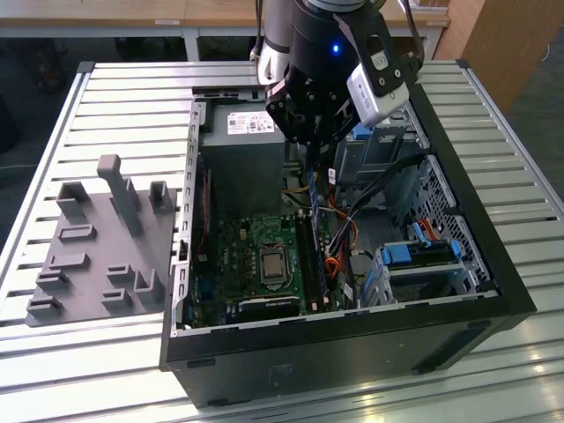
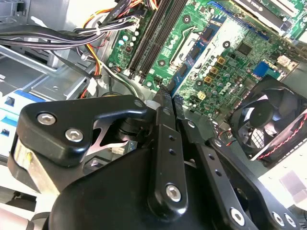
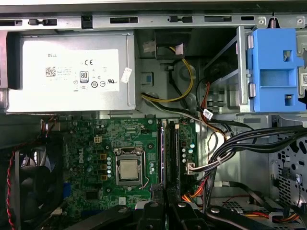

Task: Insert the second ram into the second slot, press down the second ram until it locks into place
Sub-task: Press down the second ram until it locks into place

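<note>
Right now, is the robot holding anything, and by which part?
The gripper seems to pinch the second ram by its upper edge, above the motherboard.

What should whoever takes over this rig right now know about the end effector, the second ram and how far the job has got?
End effector: shut on the second ram, working inside the open computer case.
Second ram: held above the motherboard, well above the memory slots, apparently not yet in one.
Done: the ram is gripped and positioned above the slots.
Left: seating it in the second slot and pressing it down until it locks; neither shows as done.
</note>
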Controlling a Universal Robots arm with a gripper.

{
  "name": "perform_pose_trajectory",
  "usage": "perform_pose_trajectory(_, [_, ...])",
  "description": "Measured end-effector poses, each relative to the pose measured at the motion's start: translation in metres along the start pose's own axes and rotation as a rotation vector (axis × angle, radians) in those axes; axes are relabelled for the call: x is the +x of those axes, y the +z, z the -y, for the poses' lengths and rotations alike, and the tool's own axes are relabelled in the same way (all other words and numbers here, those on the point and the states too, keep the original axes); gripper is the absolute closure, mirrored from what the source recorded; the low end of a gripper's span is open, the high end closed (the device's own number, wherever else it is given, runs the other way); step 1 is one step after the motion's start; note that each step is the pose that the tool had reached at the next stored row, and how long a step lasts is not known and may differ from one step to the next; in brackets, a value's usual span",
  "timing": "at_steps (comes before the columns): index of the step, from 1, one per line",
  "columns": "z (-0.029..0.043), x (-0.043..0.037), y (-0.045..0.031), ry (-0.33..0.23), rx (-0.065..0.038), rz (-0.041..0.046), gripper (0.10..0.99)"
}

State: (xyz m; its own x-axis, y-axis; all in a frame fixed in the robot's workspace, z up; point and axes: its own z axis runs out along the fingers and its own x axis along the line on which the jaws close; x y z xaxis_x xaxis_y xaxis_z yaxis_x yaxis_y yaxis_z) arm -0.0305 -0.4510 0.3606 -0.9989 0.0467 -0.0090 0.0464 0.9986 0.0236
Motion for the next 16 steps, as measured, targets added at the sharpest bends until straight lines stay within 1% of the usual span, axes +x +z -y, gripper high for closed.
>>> perform_pose_trajectory(16, [0.0001,0.0000,0.0050,-0.001,0.000,-0.0008,0.949])
